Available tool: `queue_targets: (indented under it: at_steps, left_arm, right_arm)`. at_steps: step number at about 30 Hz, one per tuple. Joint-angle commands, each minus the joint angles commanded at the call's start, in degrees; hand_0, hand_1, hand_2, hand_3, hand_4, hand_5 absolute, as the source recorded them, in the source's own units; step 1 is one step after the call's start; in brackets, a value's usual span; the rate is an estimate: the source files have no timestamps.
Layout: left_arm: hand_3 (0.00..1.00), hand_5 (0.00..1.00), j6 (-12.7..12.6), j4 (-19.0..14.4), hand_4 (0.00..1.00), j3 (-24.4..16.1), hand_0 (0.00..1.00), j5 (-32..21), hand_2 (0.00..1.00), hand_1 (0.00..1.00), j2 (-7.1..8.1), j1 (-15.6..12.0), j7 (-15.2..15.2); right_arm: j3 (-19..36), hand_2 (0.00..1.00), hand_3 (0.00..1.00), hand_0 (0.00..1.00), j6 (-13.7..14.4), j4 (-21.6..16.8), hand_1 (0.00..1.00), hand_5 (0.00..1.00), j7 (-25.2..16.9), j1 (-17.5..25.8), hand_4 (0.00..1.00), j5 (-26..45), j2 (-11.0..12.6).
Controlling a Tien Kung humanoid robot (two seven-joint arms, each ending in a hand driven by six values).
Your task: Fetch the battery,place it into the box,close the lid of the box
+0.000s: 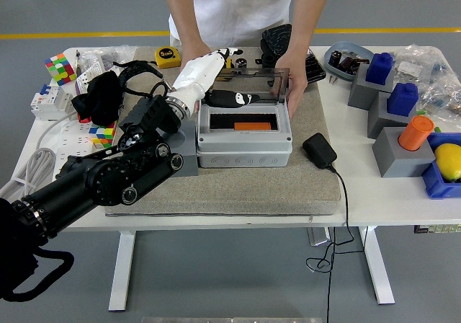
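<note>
One grey box [245,141] is sitting on one mat [238,186], holding one orange battery [252,126]. Three grey blocks [397,153] are standing at the right, two carrying blue pieces [381,68] and one an orange cylinder [415,133]. One black adapter [318,150], two yellow tape measures [167,56] and two colourful cubes [60,68] are lying on the table [374,200]. One robot hand [205,74] and two person's hands [296,92] are showing.

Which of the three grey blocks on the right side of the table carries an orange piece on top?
The nearest grey block, beside the blue bin, holds the orange cylinder; the two farther blocks carry blue pieces.
</note>
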State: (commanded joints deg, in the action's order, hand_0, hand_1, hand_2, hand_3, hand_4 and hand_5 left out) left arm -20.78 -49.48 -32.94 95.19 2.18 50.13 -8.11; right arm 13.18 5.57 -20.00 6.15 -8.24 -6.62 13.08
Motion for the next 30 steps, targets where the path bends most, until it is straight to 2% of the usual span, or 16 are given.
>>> queue_targets:
  at_steps: [2,16,20,30]
  left_arm:
    - [0.845,0.542,0.27,-0.97,0.998,-0.06,0.757,0.32,0.790,0.817,0.28,-0.20,-0.43]
    - [0.818,0.536,1.15,-8.62,0.998,-0.19,0.725,1.74,0.765,0.795,2.10,-2.46,-2.22]
    - [0.809,0.533,1.42,-9.94,0.998,0.18,0.713,1.85,0.758,0.782,3.17,-3.26,-2.70]
    - [0.804,0.530,2.66,-18.10,0.998,0.61,0.697,2.06,0.745,0.765,7.69,-7.19,-4.75]
  right_arm:
    - [0.30,0.724,0.767,0.644,0.02,-0.08,0.693,0.659,-0.01,0.12,0.998,-0.25,0.02]
    - [2.76,0.723,0.767,0.645,0.14,-0.57,0.692,0.660,-0.09,0.58,0.998,-1.81,-0.12]
    - [2.99,0.723,0.767,0.644,0.15,-0.58,0.692,0.660,-0.13,0.70,0.998,-1.79,-0.15]
    - [3.93,0.723,0.767,0.644,0.30,-0.76,0.693,0.660,-0.35,0.95,0.998,-2.22,-0.13]
